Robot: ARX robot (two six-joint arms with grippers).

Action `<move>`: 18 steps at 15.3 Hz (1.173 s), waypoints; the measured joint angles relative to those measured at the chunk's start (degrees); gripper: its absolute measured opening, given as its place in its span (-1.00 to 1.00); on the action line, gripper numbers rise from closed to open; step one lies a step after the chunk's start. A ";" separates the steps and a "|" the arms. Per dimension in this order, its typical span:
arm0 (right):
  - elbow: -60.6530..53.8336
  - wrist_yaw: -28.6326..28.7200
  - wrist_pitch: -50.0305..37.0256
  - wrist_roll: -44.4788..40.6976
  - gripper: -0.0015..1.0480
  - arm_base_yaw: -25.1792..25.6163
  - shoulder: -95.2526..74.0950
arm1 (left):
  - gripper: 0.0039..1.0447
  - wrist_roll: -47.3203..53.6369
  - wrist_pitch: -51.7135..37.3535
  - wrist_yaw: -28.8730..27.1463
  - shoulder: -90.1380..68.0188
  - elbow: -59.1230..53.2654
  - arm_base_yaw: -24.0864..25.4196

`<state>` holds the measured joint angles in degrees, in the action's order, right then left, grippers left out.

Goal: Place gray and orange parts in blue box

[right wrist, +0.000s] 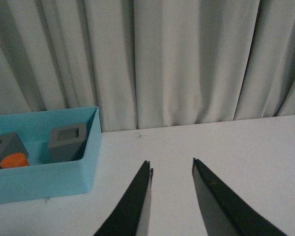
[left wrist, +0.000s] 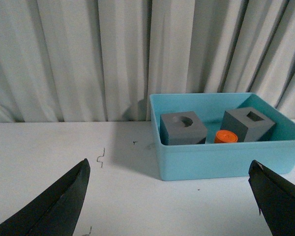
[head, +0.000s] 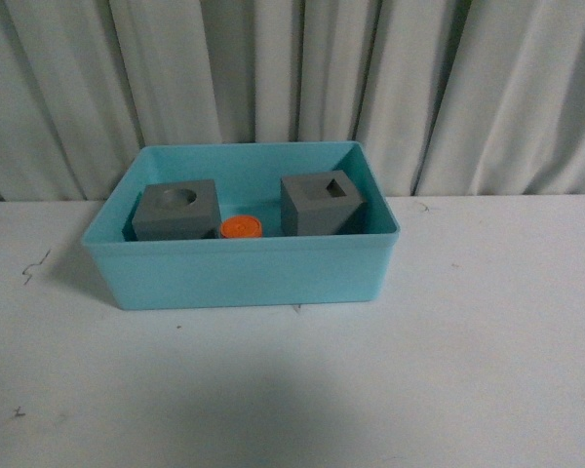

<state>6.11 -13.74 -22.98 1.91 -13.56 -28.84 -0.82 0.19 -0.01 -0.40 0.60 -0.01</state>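
The blue box stands on the white table, in the middle of the front view. Inside it sit a gray cube with a round recess, a gray cube with a square recess and, between them, the orange cylinder. Neither arm shows in the front view. In the left wrist view my left gripper is open wide over bare table, short of the blue box. In the right wrist view my right gripper is partly open and empty, to the side of the blue box.
A pale pleated curtain hangs along the table's far edge behind the box. Small dark scratch marks dot the white table left of the box.
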 joint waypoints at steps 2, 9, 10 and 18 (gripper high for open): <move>-1.20 2.29 1.60 -0.66 -0.74 2.40 2.38 | 0.88 -0.02 0.00 -0.02 0.00 0.00 0.00; -4.02 12.63 8.04 -1.53 -0.96 14.12 11.72 | 0.88 -0.02 0.00 -0.02 0.00 0.00 0.00; -5.46 13.86 6.71 -1.55 -0.96 13.60 12.98 | 0.88 -0.02 0.00 0.02 0.00 0.00 0.00; -5.42 13.73 23.34 -1.57 -0.96 13.57 27.80 | 0.88 0.00 -0.02 -0.07 0.00 0.00 0.00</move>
<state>0.69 -0.01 0.36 0.34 0.01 -1.04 -0.82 0.16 -0.08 -0.40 0.60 -0.01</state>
